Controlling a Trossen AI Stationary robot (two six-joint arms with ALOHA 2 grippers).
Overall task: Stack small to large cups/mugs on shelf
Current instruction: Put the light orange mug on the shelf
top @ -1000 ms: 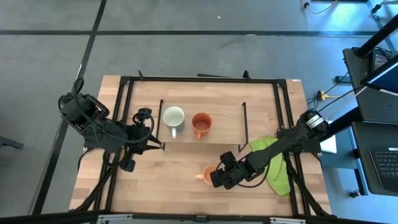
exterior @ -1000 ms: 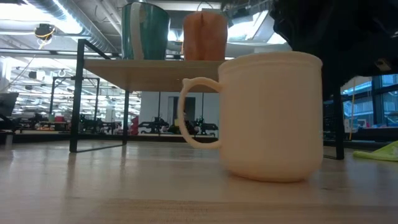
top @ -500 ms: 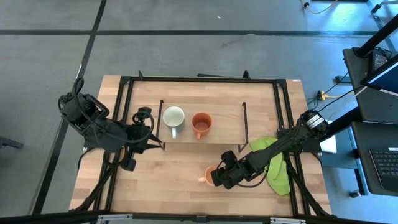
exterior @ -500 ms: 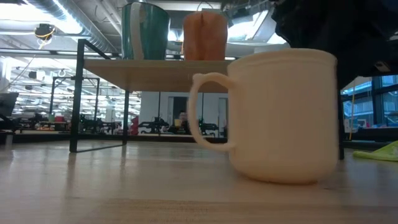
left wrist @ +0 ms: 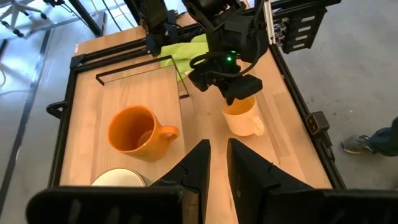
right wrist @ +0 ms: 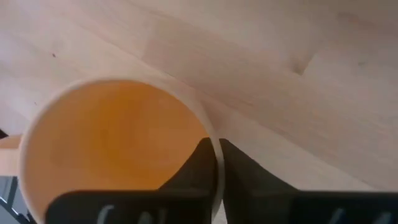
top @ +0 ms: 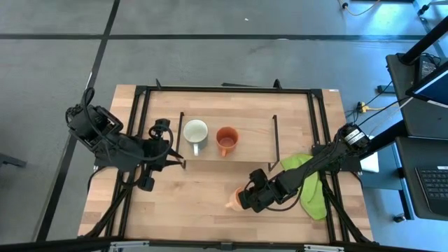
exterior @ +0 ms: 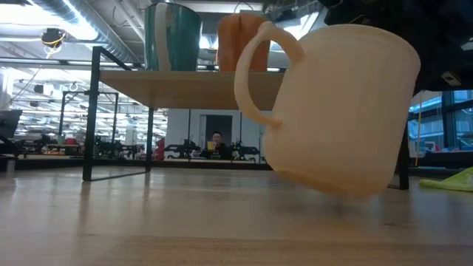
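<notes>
The light orange mug [exterior: 336, 111] is tilted near the table's front, under my right gripper [top: 243, 198], which is shut on it; it also shows in the left wrist view [left wrist: 244, 118]. On the shelf [top: 255, 143] the white mug [top: 195, 131] and the dark orange mug [top: 226, 140] stand upright side by side on their bases. My left gripper [left wrist: 219, 168] hovers high by the shelf's left end [top: 171, 157], with a narrow gap between its fingers and nothing in it. My right gripper holds the light orange mug by its rim [right wrist: 216, 163], on the side opposite the handle [exterior: 255, 74], one finger inside the mug and one outside. The fingers slant down from above and from the table's right. The mug is tipped, handle side raised; whether its low base edge [exterior: 358, 193] touches the table, I cannot tell.
A lime-green cloth [top: 309, 187] lies at the table's right, beneath my right arm. The shelf's black wire legs [exterior: 94, 111] stand between the mug and the table's far side. Bare tabletop [top: 182, 203] lies left of the held mug.
My right gripper has taken hold of the light orange mug's rim. The mug first slid a little toward the table's right edge, then tipped: its handle side has risen and its mouth now leans toward the right.
</notes>
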